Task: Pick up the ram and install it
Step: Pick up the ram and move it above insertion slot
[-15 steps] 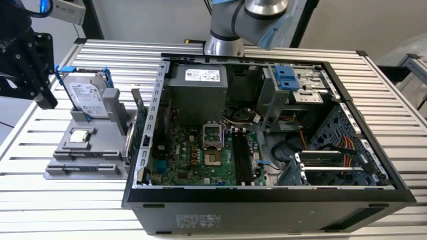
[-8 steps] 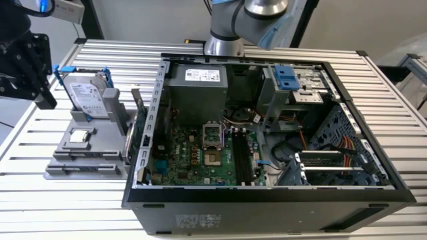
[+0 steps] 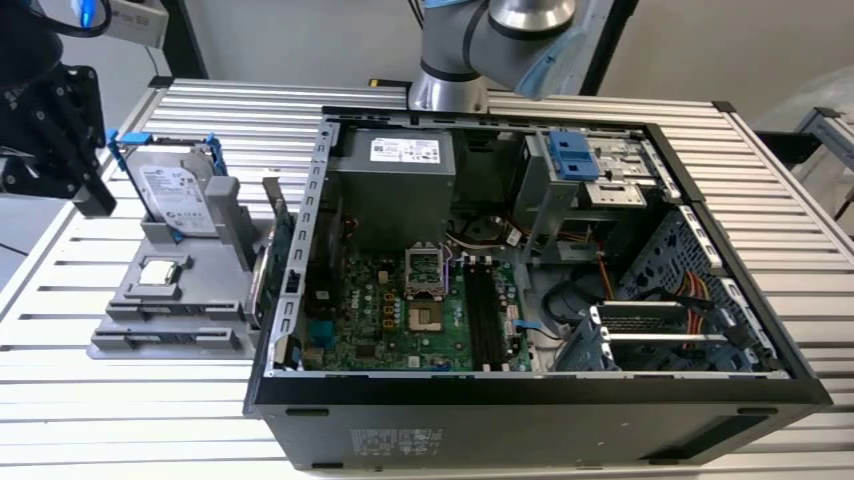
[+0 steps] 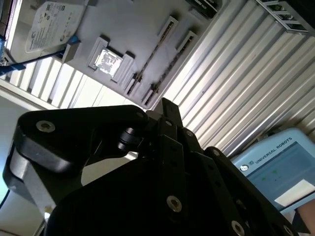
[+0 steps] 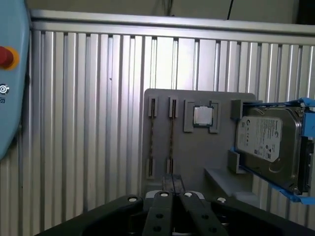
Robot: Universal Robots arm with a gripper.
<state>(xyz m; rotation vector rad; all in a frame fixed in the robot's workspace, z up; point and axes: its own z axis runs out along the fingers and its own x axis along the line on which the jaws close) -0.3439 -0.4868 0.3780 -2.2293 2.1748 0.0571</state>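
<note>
One grey plastic holder (image 3: 187,300) sits at the open black computer case's (image 3: 534,425) nine o'clock in the exterior view. In both wrist views, thin dark ram sticks (image 5: 172,140) stand edge-on in its slots, apart from the black gripper (image 5: 173,178), pinched closed, empty.

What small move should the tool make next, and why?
Probably the tool should open and ease toward the ram lined up with its tip. It is shut and empty, apart from the grey holder, where that ram and a second stick sit in slots.
</note>
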